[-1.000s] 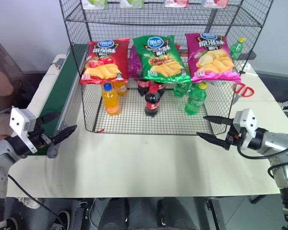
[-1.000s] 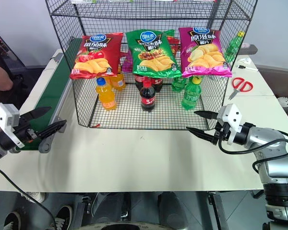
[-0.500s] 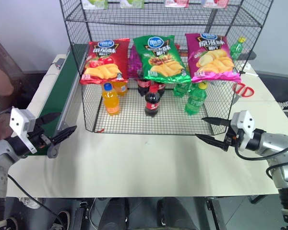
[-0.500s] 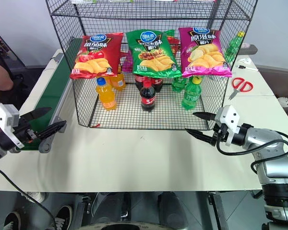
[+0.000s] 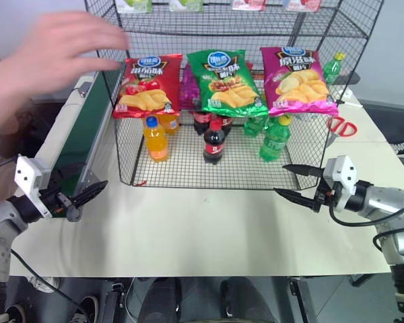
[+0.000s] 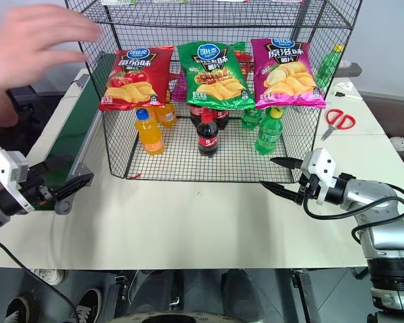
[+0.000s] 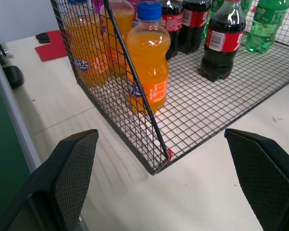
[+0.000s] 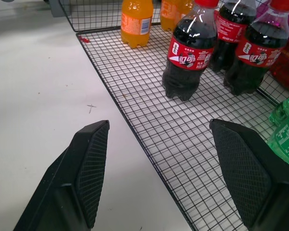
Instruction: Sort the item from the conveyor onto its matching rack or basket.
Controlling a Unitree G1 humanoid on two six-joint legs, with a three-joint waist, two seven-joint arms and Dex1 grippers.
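On the rack's (image 5: pixel 128 101) middle tier, a green chip bag (image 5: pixel 225 81) already lies between a red bag (image 5: pixel 145 84) and a pink one (image 5: pixel 297 79). Both pincers, left (image 5: pixel 77 187) and right (image 5: pixel 297 180), hover released and empty over the tabletop (image 5: pixel 209 229); a person's hand (image 5: pixel 50 50) reaches above the conveyor (image 5: pixel 81 131). Best to hold both arms off until that hand clears.

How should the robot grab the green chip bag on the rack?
Probably by the lower front edge of the green chip bag, coming from the front of the rack. The bag lies tilted toward the robot between the red bag and the pink bag, so its sides are crowded and that edge is free.
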